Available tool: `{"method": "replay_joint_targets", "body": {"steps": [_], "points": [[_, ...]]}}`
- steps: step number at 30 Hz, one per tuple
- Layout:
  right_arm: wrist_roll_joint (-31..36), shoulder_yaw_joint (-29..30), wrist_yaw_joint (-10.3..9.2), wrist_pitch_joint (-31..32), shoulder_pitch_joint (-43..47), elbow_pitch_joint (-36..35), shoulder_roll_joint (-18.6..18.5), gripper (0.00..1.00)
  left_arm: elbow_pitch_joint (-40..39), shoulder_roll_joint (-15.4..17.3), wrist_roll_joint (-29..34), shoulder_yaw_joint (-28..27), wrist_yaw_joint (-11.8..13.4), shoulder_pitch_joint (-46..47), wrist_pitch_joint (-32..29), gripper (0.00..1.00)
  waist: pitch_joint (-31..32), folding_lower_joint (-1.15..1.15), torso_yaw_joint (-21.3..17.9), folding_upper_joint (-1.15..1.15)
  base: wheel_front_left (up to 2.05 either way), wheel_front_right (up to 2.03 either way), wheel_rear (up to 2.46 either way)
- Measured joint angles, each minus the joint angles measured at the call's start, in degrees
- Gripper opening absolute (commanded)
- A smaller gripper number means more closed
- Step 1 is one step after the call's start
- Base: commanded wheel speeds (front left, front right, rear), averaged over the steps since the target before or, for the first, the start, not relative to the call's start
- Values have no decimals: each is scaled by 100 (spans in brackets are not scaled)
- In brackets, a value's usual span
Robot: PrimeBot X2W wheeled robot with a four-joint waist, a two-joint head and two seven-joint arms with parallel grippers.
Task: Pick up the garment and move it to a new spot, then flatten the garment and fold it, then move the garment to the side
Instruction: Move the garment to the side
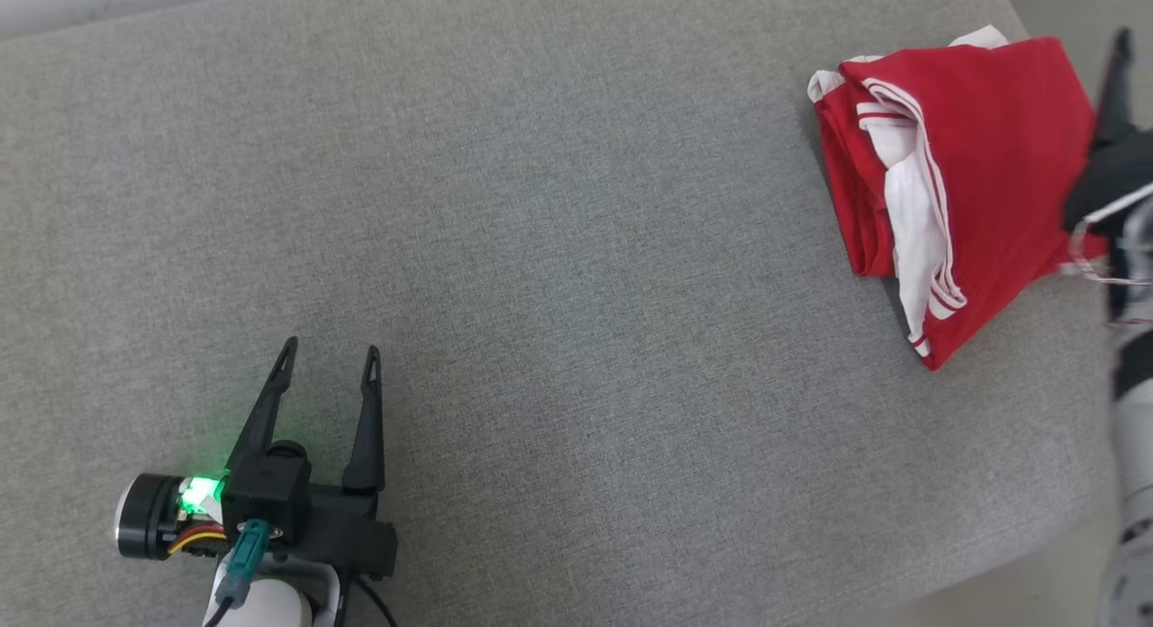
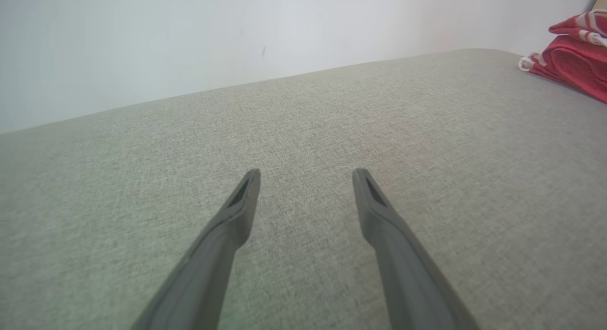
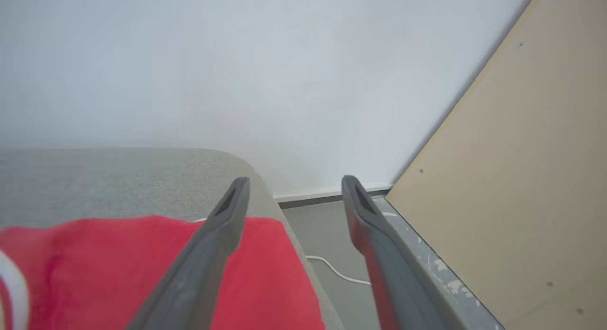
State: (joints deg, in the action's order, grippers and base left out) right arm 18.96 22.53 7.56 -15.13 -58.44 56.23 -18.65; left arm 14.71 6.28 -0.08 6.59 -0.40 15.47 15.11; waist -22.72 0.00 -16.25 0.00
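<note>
A grey woven fabric surface [image 1: 576,249] spreads across the head view, bare over most of its width. At its far right corner lies the garment [image 1: 991,159], a red top with white panels and thin white stripes, folded into a thick, roughly triangular bundle with its layered edges facing the middle of the surface. The garment's right side is covered by the dark body of the right end effector [image 3: 294,183], itself cut off at the frame edge in the head view. From the right wrist camera, that end effector's two fingers stand wide apart with nothing between them: one finger over the red cloth, the other past the rounded corner of the surface, above the floor [image 3: 327,235]. The left end effector [image 1: 331,352], well apart from the garment at lower left, is spread wide over bare fabric. A thin white cable [image 3: 336,273] lies on the floor beside a beige board [image 3: 521,178].
</note>
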Motion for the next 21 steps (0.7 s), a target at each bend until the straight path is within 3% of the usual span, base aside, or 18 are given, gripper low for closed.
{"method": "replay_joint_targets", "body": {"steps": [12,21], "points": [[-1263,-1366,0,1,1168,-1481,975,100,4,-97,-202,-149,94,-188,-5,100,343,0,34,0,0,0,0],[-2006,-2402,0,1,2563,-2108,1319,100,43,-209,-291,-312,142,-493,-7,100,627,0,219,0,0,0,0]]}}
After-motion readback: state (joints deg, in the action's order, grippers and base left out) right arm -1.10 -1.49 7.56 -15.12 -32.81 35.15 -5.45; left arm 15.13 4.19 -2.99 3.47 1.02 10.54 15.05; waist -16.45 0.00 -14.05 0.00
